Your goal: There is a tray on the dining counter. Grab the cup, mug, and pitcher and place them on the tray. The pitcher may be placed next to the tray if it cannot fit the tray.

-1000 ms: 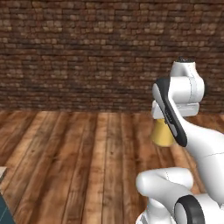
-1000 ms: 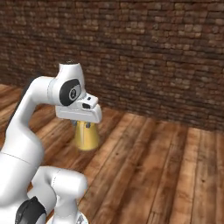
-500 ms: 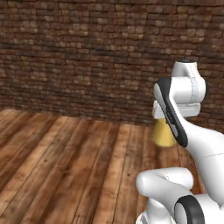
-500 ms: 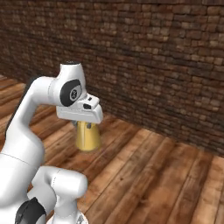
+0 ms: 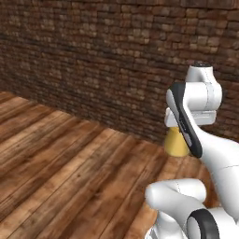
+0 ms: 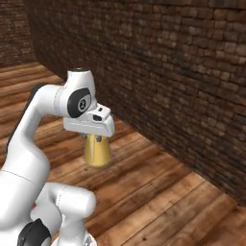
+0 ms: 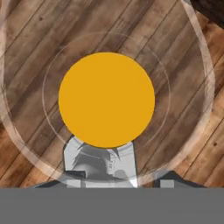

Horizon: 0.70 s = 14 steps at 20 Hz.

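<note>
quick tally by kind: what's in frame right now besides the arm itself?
Pitcher, held in the gripper above the floor: 1
Brick wall: 1
Wood floor: 1
Total: 3

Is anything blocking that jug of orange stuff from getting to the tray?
The pitcher hangs from the gripper above bare wooden floor by a brick wall. No tray is in sight, so I can't judge that path.
</note>
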Motion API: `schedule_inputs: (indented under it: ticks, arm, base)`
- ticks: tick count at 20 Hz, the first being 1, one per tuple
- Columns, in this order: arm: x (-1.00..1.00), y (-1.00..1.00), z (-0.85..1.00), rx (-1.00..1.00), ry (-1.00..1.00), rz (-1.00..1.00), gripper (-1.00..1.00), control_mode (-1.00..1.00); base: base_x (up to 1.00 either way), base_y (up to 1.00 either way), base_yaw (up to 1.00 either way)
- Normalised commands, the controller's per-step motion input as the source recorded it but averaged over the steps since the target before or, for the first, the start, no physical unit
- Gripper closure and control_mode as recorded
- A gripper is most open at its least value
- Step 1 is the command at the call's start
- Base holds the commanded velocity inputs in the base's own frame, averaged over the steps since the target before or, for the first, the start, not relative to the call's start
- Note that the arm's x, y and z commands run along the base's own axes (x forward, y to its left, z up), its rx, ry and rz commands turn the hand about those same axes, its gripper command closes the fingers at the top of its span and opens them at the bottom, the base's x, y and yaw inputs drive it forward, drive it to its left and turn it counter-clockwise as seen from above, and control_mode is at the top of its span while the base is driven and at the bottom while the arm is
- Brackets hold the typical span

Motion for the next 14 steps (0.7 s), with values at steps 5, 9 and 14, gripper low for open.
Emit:
schedule_inputs:
  ticks: [5, 9, 14]
  arm:
    - [0.0, 0.0, 0.0, 0.0, 0.0, 0.0, 1.0, 1.0]
    - [0.0, 0.0, 0.0, 0.0, 0.0, 0.0, 1.0, 1.0]
    - [0.0, 0.0, 0.0, 0.0, 0.0, 0.0, 1.0, 1.0]
  base:
    - [1.0, -0.03, 0.58]
    - [1.0, 0.0, 0.54]
    - [1.0, 0.0, 0.47]
